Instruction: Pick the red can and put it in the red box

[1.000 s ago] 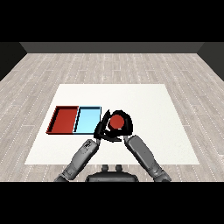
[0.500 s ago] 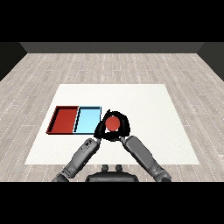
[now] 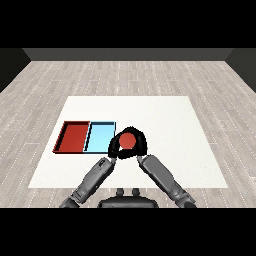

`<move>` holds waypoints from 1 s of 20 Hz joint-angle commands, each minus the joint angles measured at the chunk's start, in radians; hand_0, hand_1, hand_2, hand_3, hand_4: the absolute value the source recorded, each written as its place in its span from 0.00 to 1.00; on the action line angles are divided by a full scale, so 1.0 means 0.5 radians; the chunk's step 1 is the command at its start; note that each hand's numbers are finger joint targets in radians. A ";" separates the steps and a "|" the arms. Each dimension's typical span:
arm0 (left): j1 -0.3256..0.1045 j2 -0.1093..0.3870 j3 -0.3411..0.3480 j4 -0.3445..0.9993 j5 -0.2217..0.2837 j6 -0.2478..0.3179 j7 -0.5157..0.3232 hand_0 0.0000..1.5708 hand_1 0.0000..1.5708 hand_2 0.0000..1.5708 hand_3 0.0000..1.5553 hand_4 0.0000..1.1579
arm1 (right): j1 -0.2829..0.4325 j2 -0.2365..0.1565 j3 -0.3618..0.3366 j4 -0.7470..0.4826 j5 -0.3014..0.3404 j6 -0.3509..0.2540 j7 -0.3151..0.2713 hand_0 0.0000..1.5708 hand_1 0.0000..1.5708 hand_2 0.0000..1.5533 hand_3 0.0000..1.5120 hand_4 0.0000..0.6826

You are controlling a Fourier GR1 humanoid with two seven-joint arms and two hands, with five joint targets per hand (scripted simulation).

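Right now your right hand [image 3: 136,146] is curled round the red can [image 3: 128,141], holding it just beside the light blue tray's [image 3: 99,138] right edge, toward the bench's [image 3: 165,120] near edge. You cannot tell how your left hand [image 3: 114,150] stands, tucked against the can. The red tray [image 3: 73,138] lies leftmost, touching the blue one.

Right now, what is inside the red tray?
The red tray shows only its bare red floor. The red can is outside it, held in the right hand, which hides the can's sides.
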 commanded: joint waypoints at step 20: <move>-0.060 -0.021 -0.025 0.184 0.202 0.186 -0.528 1.00 1.00 1.00 0.97 0.99 | 0.064 0.019 0.033 -0.072 0.218 0.009 0.315 0.00 0.00 0.00 0.00 0.00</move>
